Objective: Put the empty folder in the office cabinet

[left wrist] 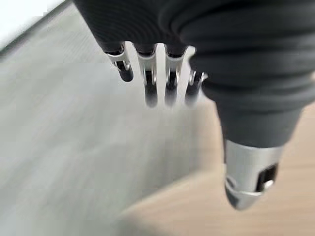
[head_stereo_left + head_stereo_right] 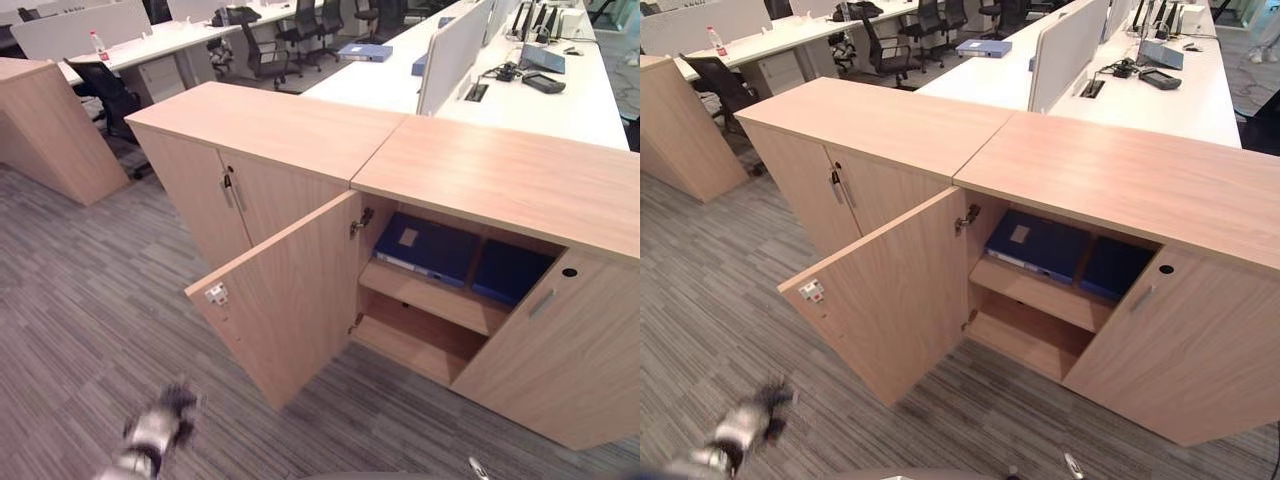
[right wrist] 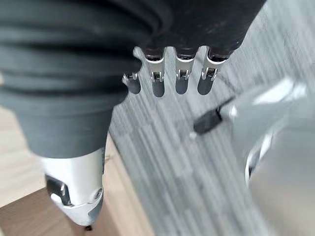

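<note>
Fingers on my left hand hang straight and apart, holding nothing, low at seven o'clock over the grey carpet. My right hand has its fingers straight and apart too, empty, above the carpet beside a wooden edge. Past the hands, the office cabinet stands with its left door swung open. On its upper shelf, at two o'clock, I see a blue folder lying flat with a pale label I cannot read, and a second blue folder just beside it.
</note>
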Robot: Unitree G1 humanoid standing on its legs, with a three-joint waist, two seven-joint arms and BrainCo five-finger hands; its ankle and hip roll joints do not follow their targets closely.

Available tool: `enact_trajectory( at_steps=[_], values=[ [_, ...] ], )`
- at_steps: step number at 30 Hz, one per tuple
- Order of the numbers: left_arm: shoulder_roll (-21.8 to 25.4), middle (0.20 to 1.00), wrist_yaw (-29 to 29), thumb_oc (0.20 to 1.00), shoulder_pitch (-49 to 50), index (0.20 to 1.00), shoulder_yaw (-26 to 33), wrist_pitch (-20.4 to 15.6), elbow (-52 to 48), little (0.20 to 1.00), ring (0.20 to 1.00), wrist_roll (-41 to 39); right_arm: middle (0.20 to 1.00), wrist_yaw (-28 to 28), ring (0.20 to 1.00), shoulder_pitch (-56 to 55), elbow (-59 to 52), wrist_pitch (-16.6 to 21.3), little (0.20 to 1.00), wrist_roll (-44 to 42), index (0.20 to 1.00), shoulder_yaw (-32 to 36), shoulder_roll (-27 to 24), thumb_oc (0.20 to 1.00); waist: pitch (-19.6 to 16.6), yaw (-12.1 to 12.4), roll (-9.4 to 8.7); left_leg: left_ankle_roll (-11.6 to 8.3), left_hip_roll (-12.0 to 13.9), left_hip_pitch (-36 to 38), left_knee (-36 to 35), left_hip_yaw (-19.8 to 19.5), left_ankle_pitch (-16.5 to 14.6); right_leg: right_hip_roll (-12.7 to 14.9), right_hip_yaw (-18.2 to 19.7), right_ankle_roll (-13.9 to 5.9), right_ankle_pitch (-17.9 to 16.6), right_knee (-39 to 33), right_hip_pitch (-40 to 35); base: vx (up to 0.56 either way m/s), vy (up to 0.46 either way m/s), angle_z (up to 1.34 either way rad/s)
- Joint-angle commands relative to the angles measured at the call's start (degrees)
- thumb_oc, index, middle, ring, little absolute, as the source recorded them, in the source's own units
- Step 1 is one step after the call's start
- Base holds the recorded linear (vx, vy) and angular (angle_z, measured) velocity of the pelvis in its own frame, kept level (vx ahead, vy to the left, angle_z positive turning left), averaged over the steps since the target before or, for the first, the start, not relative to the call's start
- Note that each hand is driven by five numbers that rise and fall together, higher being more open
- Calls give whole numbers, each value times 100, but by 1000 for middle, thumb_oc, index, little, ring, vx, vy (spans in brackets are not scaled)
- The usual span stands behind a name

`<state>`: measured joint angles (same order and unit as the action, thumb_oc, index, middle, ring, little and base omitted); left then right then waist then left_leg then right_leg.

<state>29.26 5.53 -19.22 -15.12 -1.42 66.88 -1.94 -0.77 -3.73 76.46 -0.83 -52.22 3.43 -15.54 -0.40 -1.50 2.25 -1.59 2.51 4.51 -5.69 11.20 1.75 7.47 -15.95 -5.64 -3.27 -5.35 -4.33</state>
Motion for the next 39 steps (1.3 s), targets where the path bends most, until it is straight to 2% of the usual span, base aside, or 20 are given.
enact_trajectory(
  at_steps=[1, 5, 10, 14, 21, 25, 30, 32, 33, 34, 35, 37, 39],
  values=[
    [156, 1000, -90, 1000, -351, 1000, 324, 73, 867, 1000, 1000, -180, 1000, -124, 1000, 354, 303, -64, 1000, 158, 1000, 145, 278, 1000, 7, -20, -88, -60, 36, 125, 69, -226, -615, 199, 129, -334, 347, 35, 53, 36, -14, -22],
    [579, 1000, -227, 1000, -802, 1000, 289, 102, 1200, 1000, 1000, -148, 1000, -181, 1000, 333, 335, -60, 1000, 124, 1000, 102, 241, 1000, -25, -62, -89, -81, 69, 214, 69, -156, -653, 167, 223, -352, 367, 35, 9, 29, -10, -12],
    [866, 1000, -294, 1000, -1158, 1000, 283, 144, 1407, 1000, 1000, -144, 1000, -237, 1000, 337, 386, -80, 1000, 109, 1000, 46, 217, 1000, -66, -91, -93, -83, 72, 230, 69, -95, -649, 149, 268, -366, 360, 35, 25, 0, 0, 0],
    [918, 1000, -317, 1000, -1330, 1000, 307, 151, 1439, 1000, 1000, -237, 1000, -252, 1000, 348, 378, -70, 1000, 25, 1000, 79, 191, 1000, -67, -98, -98, -87, 80, 264, 69, -69, -662, 147, 296, -378, 364, 35, 12, 24, 8, -13],
    [1018, 1000, -303, 1000, -2064, 1000, -58, 118, 1169, 1000, 1000, -353, 1000, -273, 1000, 345, 371, -44, 1000, 14, 1000, 61, 140, 1000, -35, -139, -127, -94, 83, 293, 69, -53, -667, 154, 311, -408, 356, 35, -18, 4, 3, -2],
    [721, 1000, -198, 1000, -2724, 1000, -398, 53, 984, 1000, 1000, -577, 1000, -254, 1000, 384, 378, -37, 1000, 96, 1000, -53, 109, 1000, -15, -224, -146, -96, 70, 267, 69, -58, -663, 158, 314, -422, 349, 35, 2, -7, 0, 3],
    [363, 1000, -210, 1000, -2871, 1000, -425, -30, 891, 1000, 1000, -1010, 1000, -234, 1000, 423, 295, 2, 1000, 88, 1000, -84, 87, 1000, 11, -333, -146, -90, 70, 261, 69, -31, -672, 159, 371, -428, 324, 35, 50, -3, 3, 1],
    [-250, 1000, 78, 1000, -2568, 1000, -533, -96, -14, 1000, 1000, -920, 1000, -139, 1000, 428, 255, 65, 1000, -19, 1000, -30, 160, 1000, 52, -315, -166, -76, 68, 268, 69, -44, -680, 164, 373, -420, 328, 35, 36, -5, -1, -2],
    [-250, 1000, 78, 1000, -2567, 1000, -533, -96, -15, 1000, 1000, -920, 1000, -139, 1000, 427, 255, 65, 1000, -19, 1000, -30, 160, 1000, 46, -315, -166, -75, 67, 263, 69, -44, -679, 165, 373, -420, 327, 35, 42, 2, -5, 7],
    [-940, 1000, 52, 1000, -2246, 1000, -607, -147, 711, 1000, 1000, -876, 1000, -46, 1000, 556, 287, 105, 1000, -45, 1000, -105, 259, 1000, 53, -428, -202, -79, 82, 297, 69, 16, -694, 147, 439, -397, 348, 35, 58, 9, 0, 5],
    [-942, 1000, 50, 1000, -2252, 1000, -611, -153, 721, 1000, 1000, -878, 1000, -43, 1000, 554, 283, 104, 1000, -44, 1000, -102, 261, 1000, 50, -420, -203, -79, 82, 294, 69, 22, -694, 147, 444, -397, 347, 35, 64, 21, -3, -5],
    [-1375, 1000, 47, 1000, -1732, 1000, -467, -210, 756, 1000, 1000, -1022, 1000, 40, 1000, 384, 293, 35, 1000, 120, 1000, -12, 253, 1000, 53, -530, -241, -78, 100, 351, 69, 117, -734, 139, 537, -393, 344, 35, 80, 22, -3, -12],
    [-1506, 1000, 70, 1000, -1646, 1000, -578, -213, 598, 1000, 1000, -965, 1000, 78, 1000, 369, 317, 50, 1000, 172, 1000, 10, 247, 1000, 52, -517, -245, -71, 104, 359, 69, 126, -744, 134, 555, -390, 344, 35, 81, 3, -3, -2]
  ],
)
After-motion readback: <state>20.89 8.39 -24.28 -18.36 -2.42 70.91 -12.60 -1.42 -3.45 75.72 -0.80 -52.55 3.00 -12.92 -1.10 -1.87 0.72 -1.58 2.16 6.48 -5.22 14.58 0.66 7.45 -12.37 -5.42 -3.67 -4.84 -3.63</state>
